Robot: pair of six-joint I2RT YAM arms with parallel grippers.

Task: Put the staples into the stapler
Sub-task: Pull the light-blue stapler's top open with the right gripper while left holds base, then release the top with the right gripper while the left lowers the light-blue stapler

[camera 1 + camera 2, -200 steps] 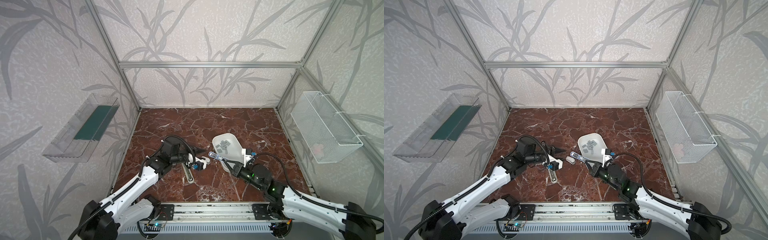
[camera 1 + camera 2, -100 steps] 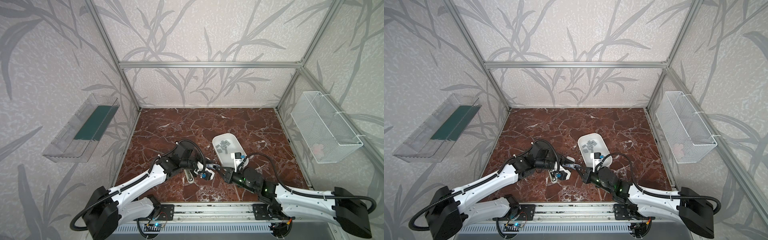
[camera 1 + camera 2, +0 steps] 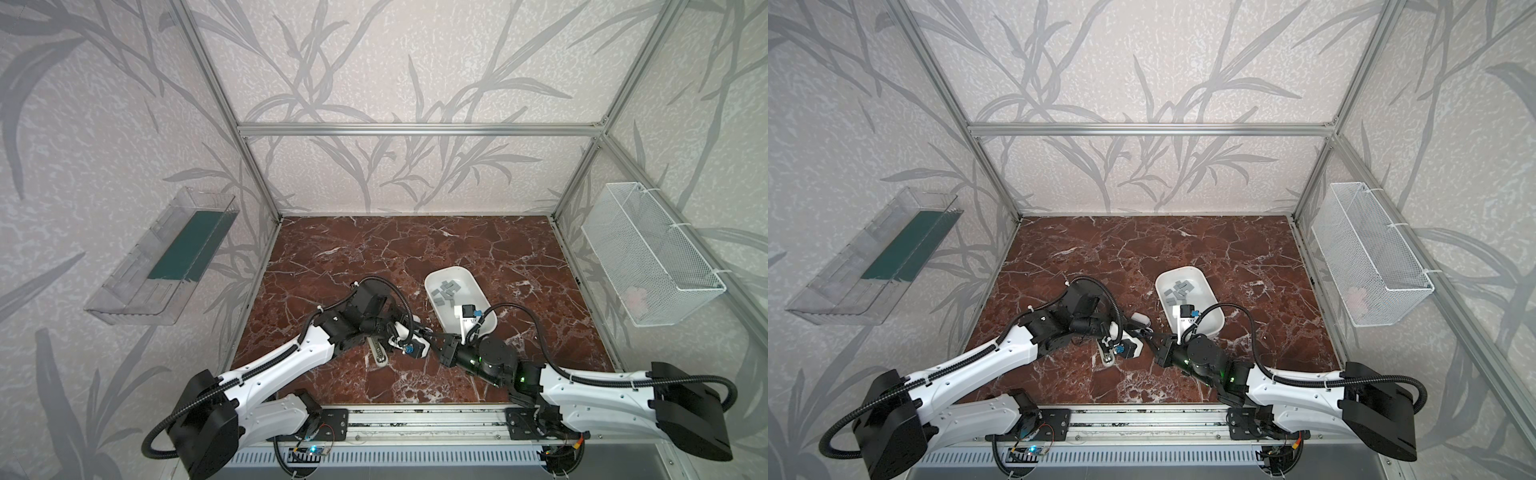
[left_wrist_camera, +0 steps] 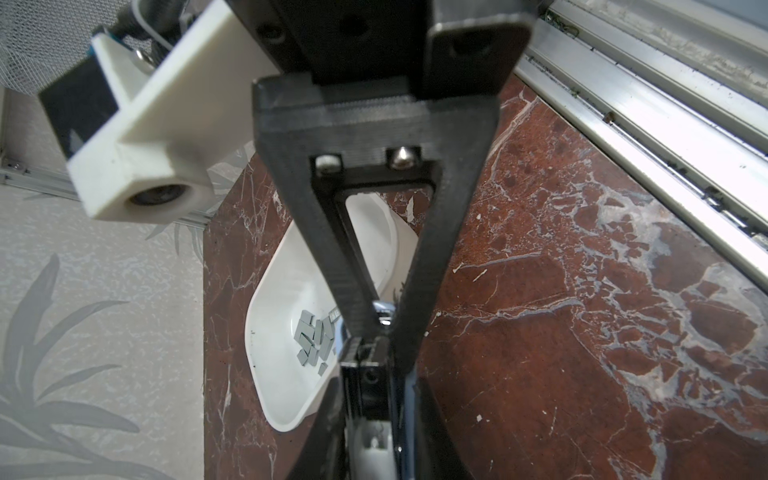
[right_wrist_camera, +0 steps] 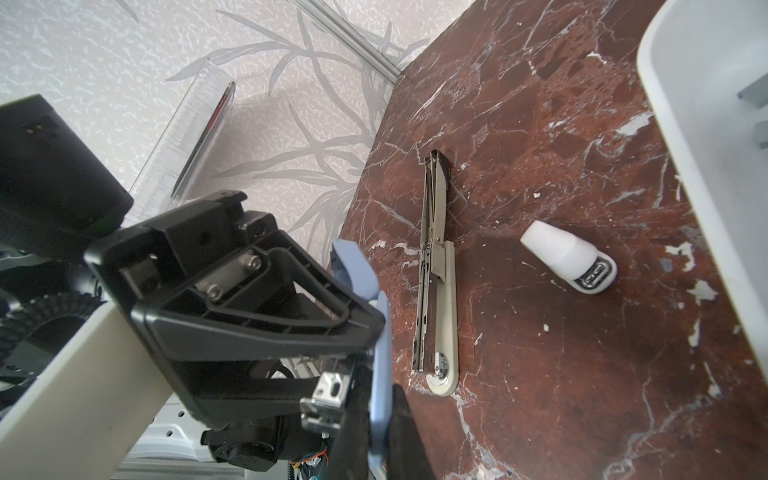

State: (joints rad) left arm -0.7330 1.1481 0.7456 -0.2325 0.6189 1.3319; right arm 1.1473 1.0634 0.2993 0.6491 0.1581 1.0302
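Red-brown marble-patterned desk (image 3: 374,257).

- Staples: loose heap of small flat grey metal staples (image 3: 446,291) in the far end of a white oval plastic tray (image 3: 471,297), right of centre. None outside the tray that I can see.
- Right gripper (image 5: 376,399): jaws shut tight on a pale blue plastic stapler with a bright metal channel (image 5: 382,328), held off the desk just front-left of the tray.
- Left gripper (image 4: 384,328): meets it head-on. Jaws drawn almost together, tips pinched on the stapler's bright metal end. Both arms have the same piece.
- Long beige and steel stapler (image 5: 442,299): lies opened out flat on the desk, beside the left arm, apart from both jaws.
- Small white plastic capsule with a metal face (image 5: 557,249): on its side between that stapler and the tray, untouched.
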